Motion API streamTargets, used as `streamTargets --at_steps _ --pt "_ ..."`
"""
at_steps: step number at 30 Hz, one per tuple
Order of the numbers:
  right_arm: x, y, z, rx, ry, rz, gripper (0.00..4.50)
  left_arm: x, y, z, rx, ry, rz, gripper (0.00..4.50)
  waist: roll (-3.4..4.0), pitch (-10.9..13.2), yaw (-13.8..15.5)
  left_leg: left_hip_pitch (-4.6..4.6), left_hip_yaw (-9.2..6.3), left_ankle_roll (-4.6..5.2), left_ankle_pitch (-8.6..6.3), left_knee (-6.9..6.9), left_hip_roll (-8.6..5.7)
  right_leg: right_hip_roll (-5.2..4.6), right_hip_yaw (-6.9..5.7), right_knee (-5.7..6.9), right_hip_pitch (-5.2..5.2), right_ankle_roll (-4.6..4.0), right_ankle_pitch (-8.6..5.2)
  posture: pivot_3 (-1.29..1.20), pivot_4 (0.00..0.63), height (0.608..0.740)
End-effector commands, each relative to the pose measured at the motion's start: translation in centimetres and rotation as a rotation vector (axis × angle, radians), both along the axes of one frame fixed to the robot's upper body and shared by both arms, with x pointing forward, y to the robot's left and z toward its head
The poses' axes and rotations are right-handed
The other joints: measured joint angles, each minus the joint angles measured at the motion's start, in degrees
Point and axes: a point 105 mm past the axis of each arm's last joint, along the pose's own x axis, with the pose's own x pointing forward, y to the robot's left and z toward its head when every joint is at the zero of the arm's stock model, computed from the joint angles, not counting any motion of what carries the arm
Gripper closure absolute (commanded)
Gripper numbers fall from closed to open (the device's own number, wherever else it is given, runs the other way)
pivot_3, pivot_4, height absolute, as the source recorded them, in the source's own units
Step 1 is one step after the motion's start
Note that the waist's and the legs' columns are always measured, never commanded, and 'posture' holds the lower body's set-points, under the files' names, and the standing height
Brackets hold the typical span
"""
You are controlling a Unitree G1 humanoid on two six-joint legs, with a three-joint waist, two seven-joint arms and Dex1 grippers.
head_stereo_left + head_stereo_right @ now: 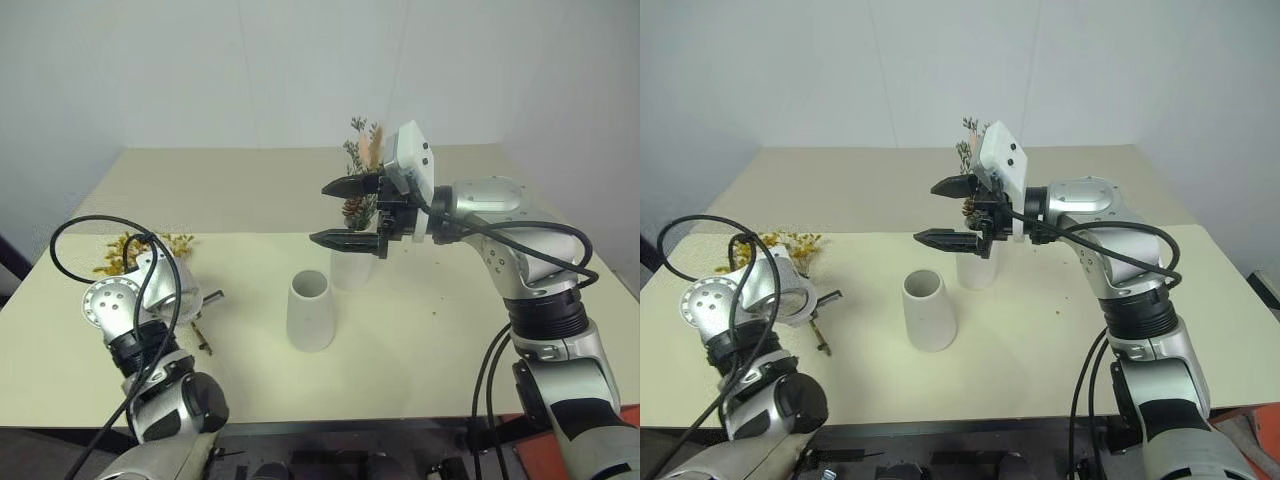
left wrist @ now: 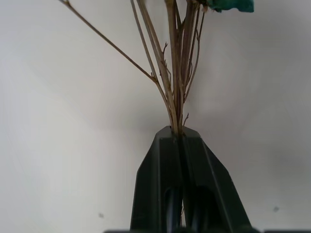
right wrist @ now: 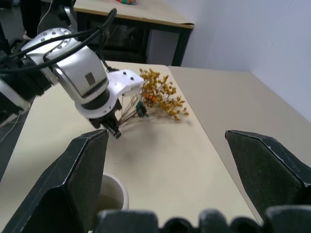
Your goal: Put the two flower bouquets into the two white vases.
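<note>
We recorded the left gripper [image 2: 179,133] low over the near left part of the bench [image 1: 450,330], its fingers [image 2: 160,184] pressed together on the thin brown stems of the yellow bunch [image 3: 158,97]. In the left wrist view the stems rose from between the two fingertips and fanned out beyond them. The flower heads lay on the bench on the far side of those fingers, and a small teal-green flower sat among the stems just short of the heads. Whether the stems were lifted clear of the bench we could not tell.

The right gripper [image 1: 348,213] hung above the middle of the bench with its fingers [image 1: 350,240] spread wide and level, pointing toward the robot's left, and nothing lay between them. Directly behind and below those fingers stood the bottle vase [image 1: 352,268], already carrying the green bunch [image 1: 360,160], whose sprigs, pinecone and pinkish plumes rose past the fingers.

The cone vase [image 1: 310,310] stood upright and apart, below the right fingers and nearer the robot, between the two grippers. In the right wrist view its rim [image 3: 114,187] appeared just beside one open finger, and its mouth was unfilled.
</note>
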Motion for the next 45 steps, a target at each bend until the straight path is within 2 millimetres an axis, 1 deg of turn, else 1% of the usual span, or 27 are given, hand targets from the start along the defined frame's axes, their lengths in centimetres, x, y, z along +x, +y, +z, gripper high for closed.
streamTargets --at_steps 1,3,5,7,8,11,13,15,17,20,22,25,28,31,34,38,43,45 --pt "-0.6 -0.3 1.2 0.014 -0.043 0.014 0.00 0.6 0.4 3.1 0.111 -0.104 -0.099 4.48 0.00 0.0 0.0 0.01 0.00 0.00 0.00 0.00 -0.01 0.00 0.01 0.00 0.00 0.00 0.00 0.00 0.150 0.740" --pt "-0.6 -0.4 1.1 0.009 -0.046 0.018 0.00 0.9 0.8 5.8 0.219 -0.194 -0.171 4.48 -0.01 0.0 0.0 0.00 0.01 -0.01 0.01 0.00 -0.02 -0.01 0.00 -0.01 0.02 0.00 0.00 0.00 0.150 0.740" --pt "-0.7 -0.4 1.1 0.007 -0.047 0.021 0.00 1.1 1.1 7.8 0.274 -0.268 -0.185 4.48 -0.02 0.0 0.0 -0.05 0.00 -0.02 0.01 -0.01 -0.03 0.00 -0.02 -0.04 0.00 0.00 0.00 0.00 0.150 0.740" --pt "-0.8 -0.5 1.1 0.006 -0.049 0.027 0.00 1.8 0.4 10.1 0.269 -0.400 -0.244 4.48 -0.01 0.0 0.1 -0.03 0.01 -0.05 0.03 -0.01 -0.03 0.01 -0.02 -0.07 0.01 0.00 0.00 0.00 0.150 0.740" --pt "-0.8 -0.5 1.1 0.004 -0.050 0.029 0.00 2.0 -0.2 11.4 0.275 -0.478 -0.285 4.48 -0.01 0.0 0.1 -0.03 0.01 -0.05 0.03 -0.02 -0.03 0.01 -0.02 -0.07 0.01 -0.01 0.00 0.00 0.150 0.740" --pt "-0.9 -0.7 0.9 -0.003 -0.052 0.035 0.00 2.4 -3.0 15.5 0.272 -0.714 -0.463 4.48 -0.02 0.0 0.1 -0.04 0.02 -0.05 0.03 -0.02 -0.02 0.01 -0.05 -0.15 0.05 -0.02 0.00 0.00 0.150 0.740" --pt "-1.0 -0.7 0.8 -0.008 -0.052 0.040 0.00 2.3 -4.8 17.4 0.231 -0.852 -0.583 4.48 -0.01 0.0 0.1 -0.07 0.02 -0.05 0.03 -0.02 -0.01 0.00 -0.06 -0.20 0.04 -0.02 0.00 0.00 0.150 0.740" --pt "-1.1 -0.8 0.7 -0.013 -0.052 0.046 0.00 1.9 -6.6 19.1 0.168 -0.981 -0.702 4.48 -0.01 0.0 0.1 -0.06 0.03 -0.03 0.02 -0.05 0.00 0.00 -0.05 -0.24 0.05 -0.02 0.00 0.00 0.150 0.740" --pt "-1.3 -1.0 0.6 -0.017 -0.051 0.050 0.00 1.4 -7.9 20.2 0.132 -1.064 -0.798 4.48 -0.01 0.0 -0.2 -0.06 0.03 -0.02 0.02 -0.07 0.01 0.01 -0.06 -0.26 0.05 -0.02 0.00 0.00 0.150 0.740" --pt "-1.4 -1.2 0.3 -0.027 -0.050 0.052 0.00 0.3 -10.3 21.6 0.030 -1.174 -0.977 4.48 -0.02 0.0 -0.4 -0.05 0.05 0.07 -0.03 -0.07 0.04 0.03 -0.04 -0.25 0.04 -0.02 0.00 0.00 0.150 0.740" --pt "-1.5 -1.5 0.1 -0.034 -0.050 0.049 0.00 -0.6 -11.6 22.0 -0.015 -1.222 -1.089 4.48 -0.02 0.0 -0.4 -0.05 0.05 0.12 -0.05 -0.07 0.05 0.04 -0.05 -0.25 0.05 -0.02 0.01 0.00 0.150 0.740" --pt "-1.7 -1.9 -0.1 -0.048 -0.049 0.043 0.00 -1.9 -13.1 21.8 -0.050 -1.256 -1.246 4.48 -0.02 0.0 -0.4 -0.06 0.07 0.16 -0.08 -0.07 0.06 0.04 -0.05 -0.26 0.05 -0.02 0.00 0.00 0.150 0.740" --pt "-2.0 -2.6 -0.3 -0.070 -0.029 0.042 0.00 -3.0 -13.9 20.9 -0.067 -1.264 -1.375 4.48 -0.01 0.0 -0.6 -0.04 0.09 0.17 -0.08 -0.07 0.06 0.04 -0.03 -0.26 0.05 -0.02 0.00 0.00 0.150 0.740" --pt "-2.4 -3.2 -0.6 -0.101 -0.020 0.055 0.00 -4.5 -14.4 20.4 -0.133 -1.293 -1.494 4.48 -0.02 0.0 -0.6 -0.02 0.11 0.19 -0.09 -0.07 0.11 0.10 -0.03 -0.25 0.06 -0.02 0.00 0.00 0.150 0.740" --pt "-2.5 -3.4 -0.8 -0.118 -0.015 0.058 0.00 -5.1 -14.8 20.0 -0.184 -1.305 -1.550 4.48 -0.02 0.0 -0.8 -0.02 0.11 0.21 -0.10 -0.06 0.15 0.13 -0.03 -0.27 0.09 -0.03 0.01 0.00 0.150 0.740" --pt "-2.8 -3.7 -1.0 -0.145 -0.003 0.079 0.00 -5.8 -15.1 18.7 -0.229 -1.291 -1.606 4.48 -0.02 0.0 -1.1 0.01 0.13 0.25 -0.12 -0.06 0.19 0.15 -0.02 -0.31 0.13 -0.03 0.01 0.00 0.150 0.740" --pt "-2.8 -3.9 -1.1 -0.162 -0.004 0.082 0.00 -5.8 -15.2 17.0 -0.269 -1.290 -1.590 4.48 -0.02 0.0 -1.3 0.04 0.15 0.25 -0.12 -0.06 0.25 0.22 -0.01 -0.29 0.13 -0.05 0.02 0.00 0.150 0.740" --pt "-2.8 -3.9 -1.1 -0.164 -0.005 0.083 0.00 -5.4 -15.3 16.3 -0.237 -1.293 -1.566 4.48 -0.02 0.0 -1.3 0.05 0.15 0.25 -0.12 -0.06 0.27 0.22 -0.01 -0.31 0.15 -0.05 0.02 0.00 0.150 0.740"
